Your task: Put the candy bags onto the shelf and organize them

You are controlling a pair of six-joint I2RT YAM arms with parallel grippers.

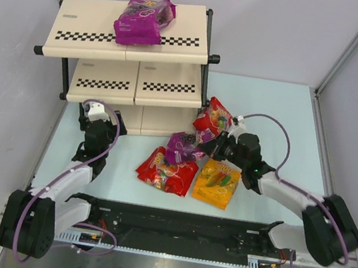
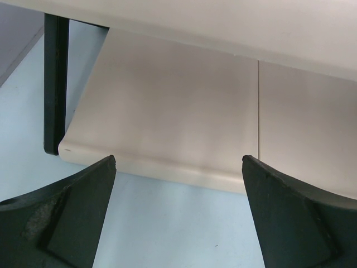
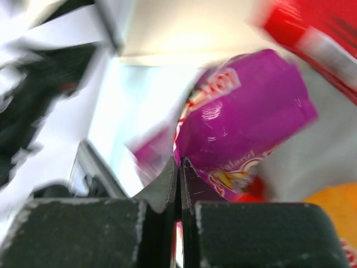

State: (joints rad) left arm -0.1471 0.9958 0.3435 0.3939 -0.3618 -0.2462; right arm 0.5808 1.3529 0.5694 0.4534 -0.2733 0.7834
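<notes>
purple candy bag (image 3: 245, 123), edge in right gripper (image 3: 179, 167)

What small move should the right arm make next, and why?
Probably lift a little: the right gripper looks shut on the edge of the glossy magenta-purple plastic pouch, which touches a glossy red pouch, so raising it clears that before going to the beige shelf.

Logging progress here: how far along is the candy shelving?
Done: one purple bag lies on the top tier of the shelf. In hand: the right hand is shut, apparently pinching the second purple bag. Remaining: the red bag by the shelf, the nearer red bag and the orange-yellow bag, all on the table. The left hand is open, empty, at the bottom tier.
</notes>
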